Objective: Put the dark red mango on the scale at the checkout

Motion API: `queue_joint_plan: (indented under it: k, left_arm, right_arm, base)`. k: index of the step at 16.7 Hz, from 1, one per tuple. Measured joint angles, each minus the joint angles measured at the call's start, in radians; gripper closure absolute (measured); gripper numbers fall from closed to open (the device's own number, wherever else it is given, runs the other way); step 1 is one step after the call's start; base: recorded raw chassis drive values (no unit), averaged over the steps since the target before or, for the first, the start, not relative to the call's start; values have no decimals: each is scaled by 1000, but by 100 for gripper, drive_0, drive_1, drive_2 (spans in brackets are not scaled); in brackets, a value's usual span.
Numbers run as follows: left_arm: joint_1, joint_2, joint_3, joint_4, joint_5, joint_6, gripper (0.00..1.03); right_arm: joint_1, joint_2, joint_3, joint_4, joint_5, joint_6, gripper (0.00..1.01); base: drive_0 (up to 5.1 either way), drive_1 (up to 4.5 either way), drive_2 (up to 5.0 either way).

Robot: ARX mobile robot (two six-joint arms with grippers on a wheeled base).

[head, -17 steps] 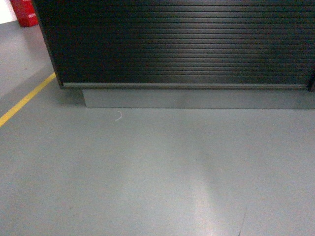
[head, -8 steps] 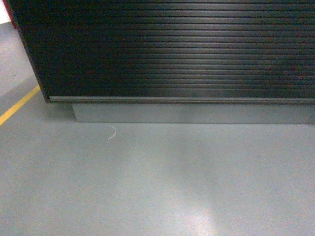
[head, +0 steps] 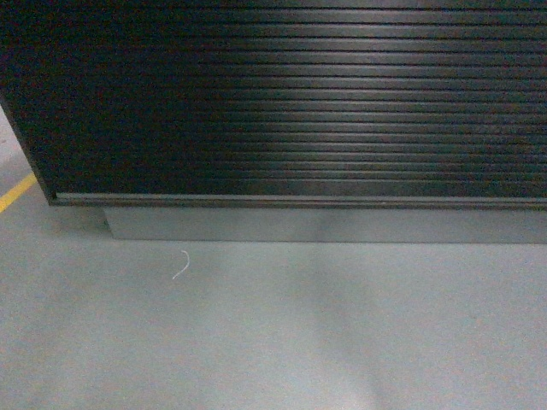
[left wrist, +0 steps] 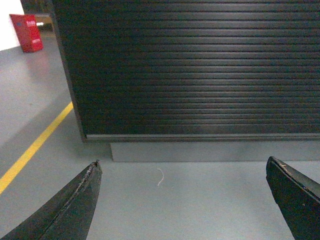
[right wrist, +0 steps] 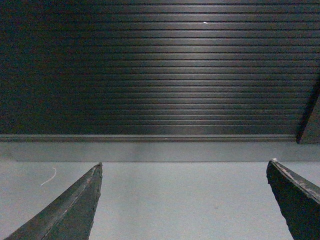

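Note:
The checkout [head: 291, 102] fills the upper part of the head view: a black, horizontally slatted front over a grey base [head: 325, 225]. Its top is out of view. The same checkout front [left wrist: 195, 70] stands ahead in the left wrist view, and again the checkout front [right wrist: 155, 70] in the right wrist view. My left gripper [left wrist: 182, 167] is open and empty over the grey floor. My right gripper [right wrist: 184, 167] is open and empty too. The dark red mango and the scale are out of view. Neither gripper shows in the head view.
A yellow floor line [head: 15, 195] runs at the left, also the yellow line [left wrist: 35, 147] in the left wrist view. A red box [left wrist: 26, 33] stands far back left. A small white scrap [head: 180, 266] lies on the floor before the counter's base.
The counter front has grown and sunk lower in the head view, and its left edge has slid left. The red box has left that view.

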Motion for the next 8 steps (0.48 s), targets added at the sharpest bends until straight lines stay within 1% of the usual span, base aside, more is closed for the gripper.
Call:
queue_joint_plan:
  k: [8]
  left_arm:
    - [0,0,0,6,0,0,5]
  right_arm:
    - [0,0,0,2,0,0,3]
  base:
    - [-1,402,-404]
